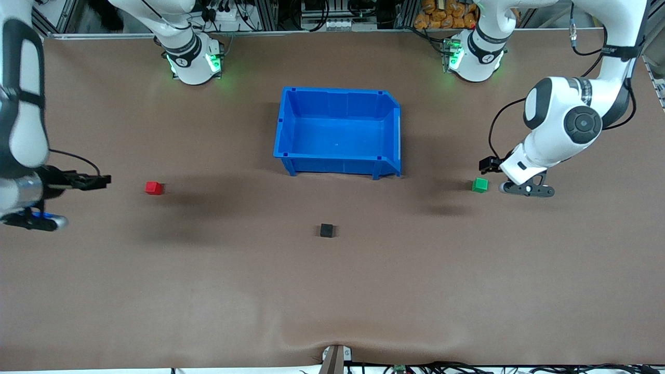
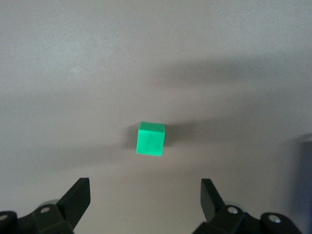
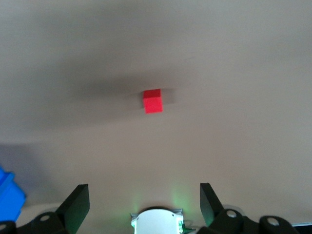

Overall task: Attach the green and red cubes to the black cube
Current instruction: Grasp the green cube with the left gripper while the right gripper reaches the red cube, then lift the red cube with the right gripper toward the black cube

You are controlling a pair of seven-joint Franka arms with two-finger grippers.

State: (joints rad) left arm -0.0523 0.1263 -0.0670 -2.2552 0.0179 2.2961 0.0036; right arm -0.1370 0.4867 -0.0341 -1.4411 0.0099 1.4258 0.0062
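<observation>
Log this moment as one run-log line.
left gripper: open, above green cube | right gripper: open, near red cube | black cube: alone on table, untouched | nothing attached yet

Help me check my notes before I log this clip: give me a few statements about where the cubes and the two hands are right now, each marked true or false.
1. The blue bin holds the black cube. False: the bin holds nothing; the black cube lies on the table, nearer to the front camera.
2. The left hand is open, with the green cube lying free on the table. True.
3. The right hand grips the red cube. False: it is open, and the cube sits apart on the table.
4. The three cubes lie apart from each other. True.
</observation>
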